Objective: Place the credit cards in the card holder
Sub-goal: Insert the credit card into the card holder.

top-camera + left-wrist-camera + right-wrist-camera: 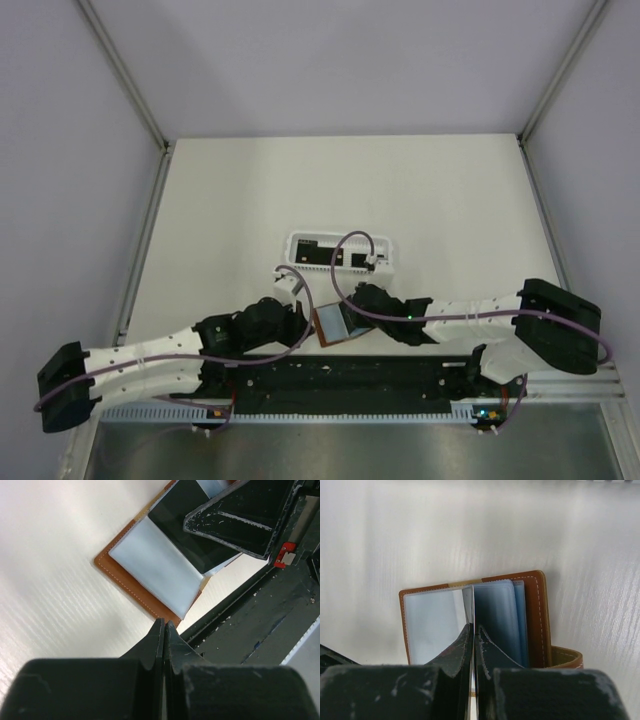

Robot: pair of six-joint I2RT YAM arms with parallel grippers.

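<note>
White surface (220,200) enclosed by pale walls, with a metal frame at the corners. The overhead view shows the card holder (335,326) lying open close to the middle of the near edge, between the two arms. A white slotted basket (292,250) sits nearer the centre of the surface, with the dark credit cards (318,254) inside it.

The left wrist view alone shows the left fingers (152,647) pressed together with nothing visible between them. Their tips are just beside the brown stitched edge of the card holder (150,565). A bluish pocket faces up and the right arm's fingers (240,515) are above it.

The right wrist view alone shows the right fingers (457,652) clenched on a thin inner leaf of the card holder (430,620). The leaf stands upright between the two brown covers. The clasp tab (567,656) is at the lower right.
</note>
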